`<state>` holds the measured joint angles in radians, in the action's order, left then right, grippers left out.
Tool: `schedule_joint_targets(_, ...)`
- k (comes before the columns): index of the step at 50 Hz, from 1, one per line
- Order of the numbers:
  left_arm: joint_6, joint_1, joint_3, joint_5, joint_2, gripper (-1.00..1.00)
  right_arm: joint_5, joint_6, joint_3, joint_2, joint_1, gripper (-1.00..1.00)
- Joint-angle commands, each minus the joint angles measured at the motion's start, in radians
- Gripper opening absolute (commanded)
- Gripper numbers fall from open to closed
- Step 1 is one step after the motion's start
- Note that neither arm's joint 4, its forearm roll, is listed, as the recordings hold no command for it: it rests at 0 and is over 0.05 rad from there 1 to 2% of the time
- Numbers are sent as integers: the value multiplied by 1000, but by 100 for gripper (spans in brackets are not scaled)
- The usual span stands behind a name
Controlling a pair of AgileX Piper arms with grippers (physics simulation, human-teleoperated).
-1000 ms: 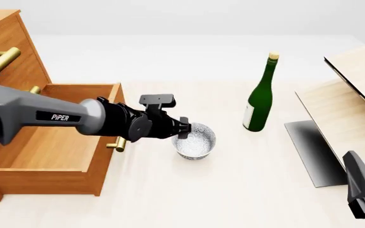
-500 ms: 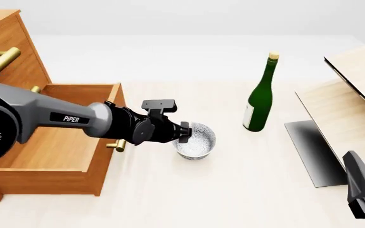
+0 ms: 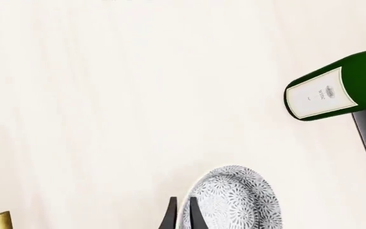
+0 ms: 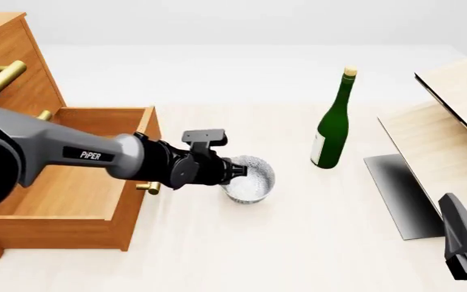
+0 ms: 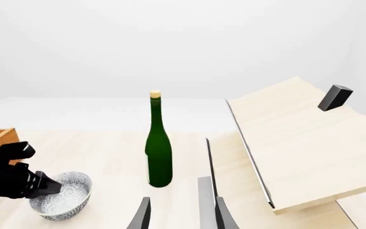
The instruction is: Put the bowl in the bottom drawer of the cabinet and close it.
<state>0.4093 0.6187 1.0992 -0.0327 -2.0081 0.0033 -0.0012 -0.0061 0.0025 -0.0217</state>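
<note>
A pale wooden desk (image 4: 298, 243) seen from above. At centre frame sits the bowl (image 4: 250, 178), small, white and grey-speckled. The left gripper (image 4: 231, 170) reaches in from the left edge, its jaws at the bowl's near-left rim. In the left wrist view two dark fingertips (image 3: 194, 215) stand close together astride the rim of the bowl (image 3: 234, 200), nearly shut on it, one inside and one outside. Whether they actually press the rim cannot be told for certain.

Compared with half a second ago the bowl has shifted slightly left and tilted a little, and the arm has drawn back a touch. That suggests the grip has taken and the carry toward the drawer is starting.

The bottom drawer (image 4: 63, 182) stands pulled open at lower left, just beside the bowl, its inside bare. It belongs to the orange-brown cabinet (image 4: 6, 55) in the upper left corner.

A green bottle (image 4: 332, 131) stands upright right of centre, apart from the bowl. Pale boards (image 4: 452, 121) lean at the right edge.

The right gripper (image 5: 177, 214) idles at the lower right corner, jaws parted and holding nothing.
</note>
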Motion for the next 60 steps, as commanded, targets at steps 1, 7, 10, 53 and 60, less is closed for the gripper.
schedule_joint_targets(1,-9,-22,-59,-20,25,-100,0,0,0,0,0,100)
schedule_joint_targets(7,-5,-17,-80,-24,58,-100,0,0,0,0,0,100)
schedule_joint_targets(10,-7,-16,-91,-23,81,-100,0,0,0,0,0,100)
schedule_joint_targets(53,-38,-14,-192,22,290,-100,0,0,0,0,0,100)
schedule_joint_targets(60,-43,-18,-205,34,324,-100,0,0,0,0,0,100)
